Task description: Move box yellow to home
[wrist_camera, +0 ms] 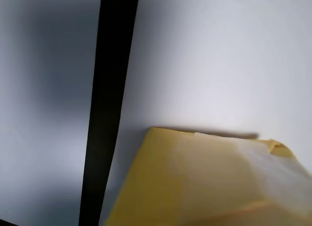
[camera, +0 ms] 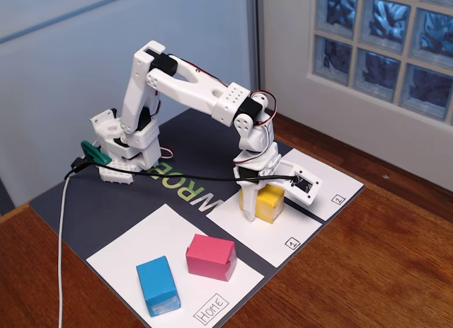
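The yellow box (camera: 270,201) stands on the white sheet marked "1" (camera: 287,232). My gripper (camera: 263,210) is down over it. One finger (camera: 248,200) lies flat against the box's left face, and the other is hidden behind the box. The jaws look shut on the box, which rests on the paper. In the wrist view the yellow box (wrist_camera: 204,182) fills the lower right, very close, and no fingers show. The home sheet (camera: 124,256), labelled "Home" at its near corner, lies at the front left.
A pink block (camera: 210,257) and a blue block (camera: 158,285) sit on the home sheet. The sheet marked "2" (camera: 333,188) lies to the right of the gripper. A dark mat strip (wrist_camera: 109,113) separates the sheets. The arm's base (camera: 127,147) and a cable (camera: 62,229) are at the left.
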